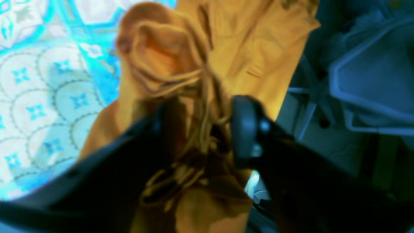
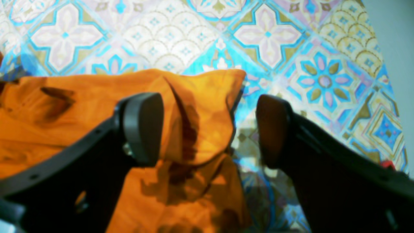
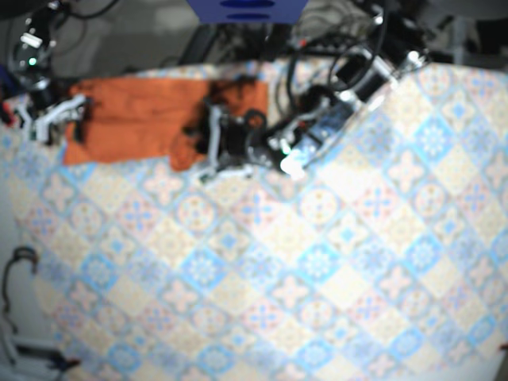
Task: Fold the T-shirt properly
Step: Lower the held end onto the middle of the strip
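Left wrist view: the left gripper (image 1: 207,129) is half open over a bunched-up bit of the orange shirt (image 1: 258,48) in the middle of the frame.

Right wrist view: the right gripper (image 2: 208,129) is wide open and holds nothing. The shirt fills the lower left, on the patterned cloth (image 2: 323,81).

Base view: the shirt lies flat in the upper left.

Bright, bluish light washes out the patterned table (image 1: 38,97) in the left wrist view, while the left gripper (image 1: 207,126) sits dark and blurred. Hard shadows fall across the T-shirt (image 2: 200,106) in the right wrist view. The base view is soft throughout.
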